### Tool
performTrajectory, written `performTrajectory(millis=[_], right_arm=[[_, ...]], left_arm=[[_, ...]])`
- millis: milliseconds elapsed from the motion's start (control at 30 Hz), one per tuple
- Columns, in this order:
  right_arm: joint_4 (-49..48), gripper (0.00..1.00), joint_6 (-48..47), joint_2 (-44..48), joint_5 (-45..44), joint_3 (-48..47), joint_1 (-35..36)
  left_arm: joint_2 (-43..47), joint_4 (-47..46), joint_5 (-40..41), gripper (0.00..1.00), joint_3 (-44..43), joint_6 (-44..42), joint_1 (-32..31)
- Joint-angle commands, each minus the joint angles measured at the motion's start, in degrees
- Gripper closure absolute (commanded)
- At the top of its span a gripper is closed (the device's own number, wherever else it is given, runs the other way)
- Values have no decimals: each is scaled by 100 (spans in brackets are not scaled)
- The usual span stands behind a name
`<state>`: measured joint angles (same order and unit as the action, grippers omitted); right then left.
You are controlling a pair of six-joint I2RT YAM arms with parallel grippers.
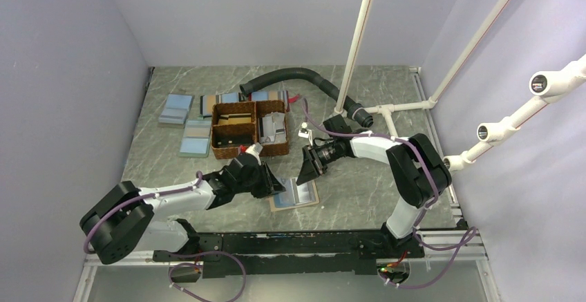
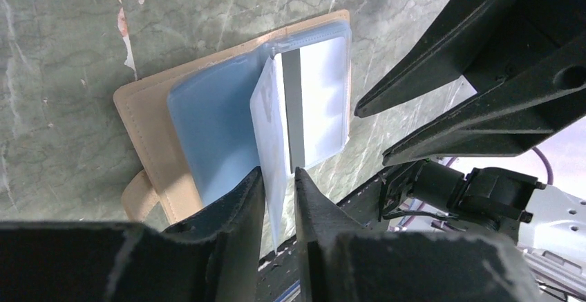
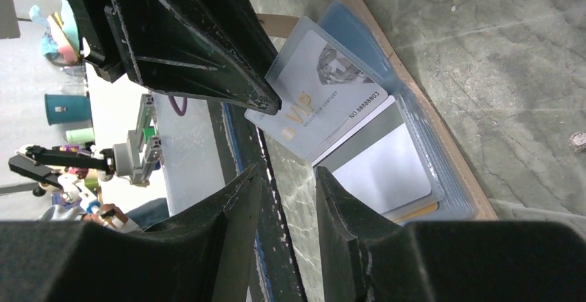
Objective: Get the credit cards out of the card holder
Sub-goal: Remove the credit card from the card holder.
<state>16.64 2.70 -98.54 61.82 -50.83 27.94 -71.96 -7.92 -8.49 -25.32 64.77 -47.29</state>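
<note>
The card holder lies open on the marble table in front of the arms, tan rim outward, light blue sleeves up. One pale card stands tilted up out of it, between the fingers of my left gripper. The jaws stand slightly apart, with a sliver of gap beside the card. The right wrist view shows this as a silver VIP card lifted from the holder, with more cards lying in the sleeves. My right gripper hovers open at the holder's near edge, with nothing between its fingers.
A brown woven three-compartment basket holding cards stands behind the holder. Flat light blue rectangles lie to its left. A black hose and a white pipe frame occupy the back right. The two grippers are close together.
</note>
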Motion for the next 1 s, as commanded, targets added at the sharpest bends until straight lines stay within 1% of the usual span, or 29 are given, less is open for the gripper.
performTrajectory(millis=[0, 33, 100, 133, 267, 533, 767, 867, 967], right_arm=[[-100, 63, -27, 39, 56, -15, 26], [-104, 63, -28, 48, 72, -7, 33], [-130, 63, -5, 75, 120, 7, 42], [-149, 63, 9, 83, 134, 20, 49], [-406, 63, 257, 179, 254, 141, 53], [-1105, 63, 977, 624, 883, 314, -80], [-1643, 63, 1503, 1126, 1278, 461, -531], [-1643, 62, 1514, 1205, 1279, 488, -550], [-1993, 62, 1770, 1219, 1418, 548, -548]], left_arm=[[-90, -309, -152, 77, 34, 90, 68], [-136, -388, -186, 82, 55, 89, 89], [-227, -641, -281, 95, 104, 88, 150], [-264, -783, -329, 100, 139, 63, 176], [-113, -1058, -328, 100, 192, -225, 195], [972, -1015, -377, 100, 111, -1077, 194], [1316, -1004, -459, 100, 46, -995, 194], [1375, -1106, -438, 100, 0, -958, 194], [1357, -1220, -441, 100, -89, -928, 194]])
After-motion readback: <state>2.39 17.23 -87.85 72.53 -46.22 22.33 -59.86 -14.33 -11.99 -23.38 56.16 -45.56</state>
